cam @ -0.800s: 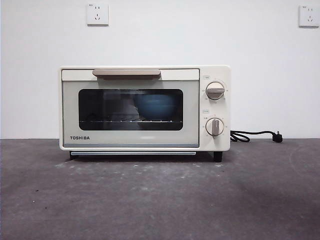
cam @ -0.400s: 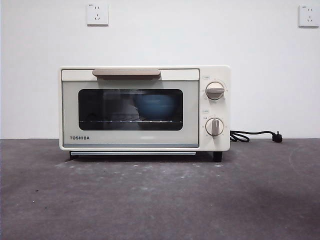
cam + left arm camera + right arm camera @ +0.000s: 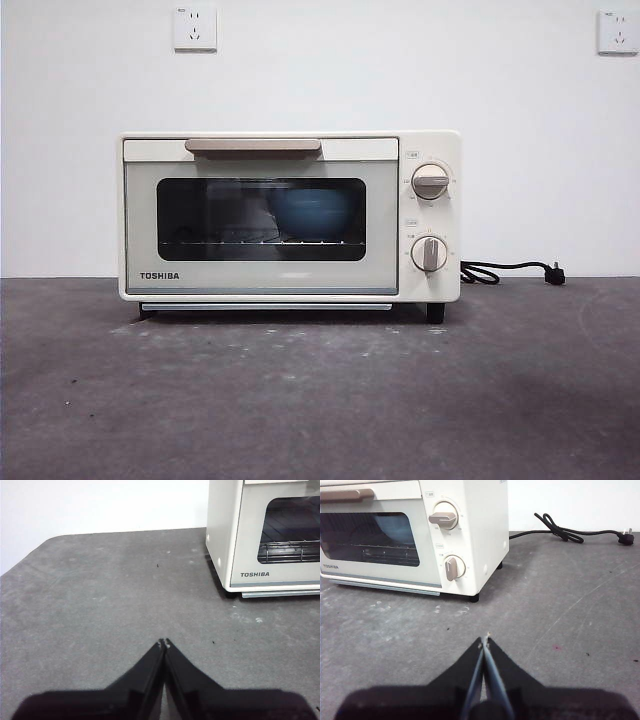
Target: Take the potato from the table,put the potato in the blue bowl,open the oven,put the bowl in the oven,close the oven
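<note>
Oven (image 3: 290, 217) stands on the table (image 3: 320, 400), door up and flush, handle (image 3: 253, 146) along the top edge of the door. Blue bowl (image 3: 310, 213) sits on the wire rack behind the dark glass, right of the window's centre. Potato not visible; judged to be in the bowl, hidden by its wall.

Judged state of task: all five steps look done. No move appears to remain except keeping the arms parked.

Left gripper (image 3: 163, 643): jaws pressed together, empty, low over bare table. From it the oven lies ahead and toward the robot's right, its left front corner and TOSHIBA mark nearest.

Right gripper (image 3: 484, 641): jaws pressed together, empty, also over bare table. From it the oven lies ahead and toward the robot's left, the two knobs (image 3: 443, 518) nearest.

Key relation: both grippers are well apart from the door, one off each front corner. Handle's long axis runs level, side to side across the door. Neither arm is clearly nearer the handle; cannot tell which from these views.

Unplugged cord (image 3: 570, 533) lies on the table beyond the oven's right side, clear of both arms.
</note>
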